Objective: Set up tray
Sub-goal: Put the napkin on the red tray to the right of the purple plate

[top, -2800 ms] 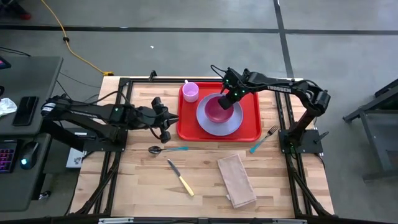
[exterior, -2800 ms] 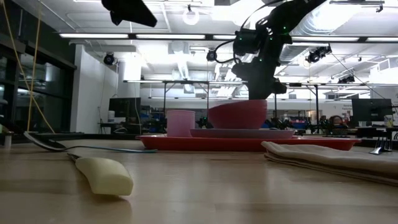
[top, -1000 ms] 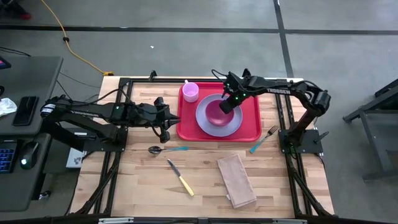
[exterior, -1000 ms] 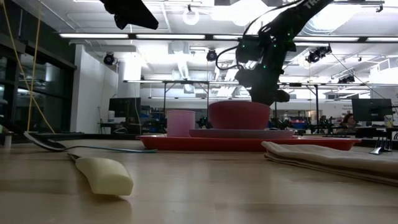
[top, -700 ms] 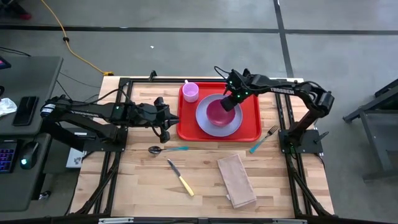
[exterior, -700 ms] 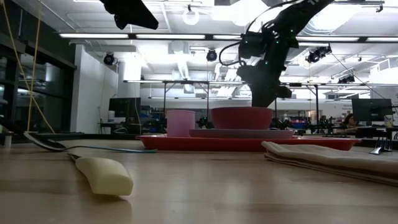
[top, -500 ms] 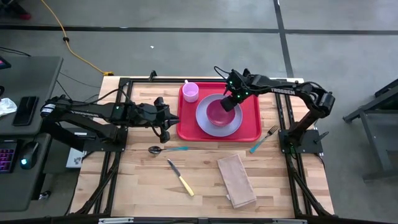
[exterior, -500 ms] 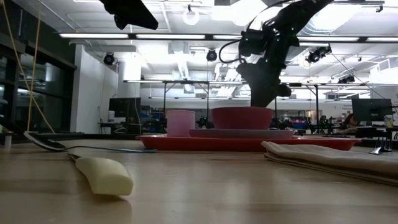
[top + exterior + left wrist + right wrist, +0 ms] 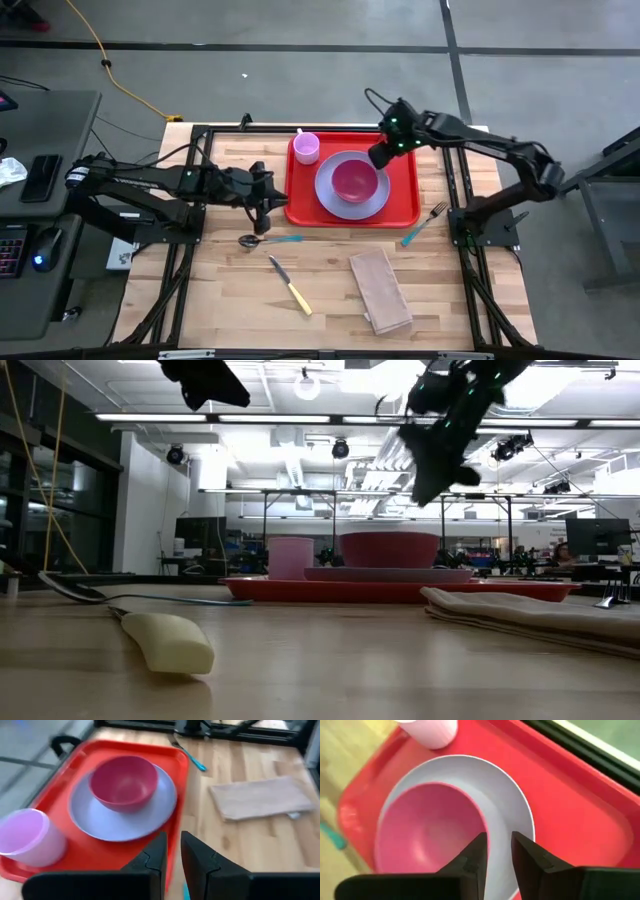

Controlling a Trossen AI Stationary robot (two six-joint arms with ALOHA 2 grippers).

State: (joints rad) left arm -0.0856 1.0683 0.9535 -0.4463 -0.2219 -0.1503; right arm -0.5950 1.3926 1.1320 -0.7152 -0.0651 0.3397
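Note:
The red tray [image 9: 405, 190] lies at the table's far middle. On it a lavender plate [image 9: 325, 195] carries a pink bowl [image 9: 353, 182], upright in the plate's middle, and a pink cup [image 9: 306, 148] stands in the tray's far left corner. My right gripper [image 9: 382, 157] hangs open above the plate's far right rim, clear of the bowl [image 9: 425, 835]; in the low view it [image 9: 421, 493] is well above the bowl [image 9: 388, 548]. My left gripper [image 9: 265, 206] is open and empty in the air just left of the tray [image 9: 182, 780].
On the bare wood near the tray lie a spoon with a blue handle [image 9: 262, 240], a knife with a yellow handle [image 9: 290, 285], a folded beige napkin [image 9: 380, 290] and a fork with a blue handle [image 9: 425, 222]. A black frame [image 9: 200, 200] runs around the table.
My right gripper has come off the bowl's rim, risen and drawn back toward the table's far right. The bowl has settled level on the plate and stays there. The left arm has moved slightly.

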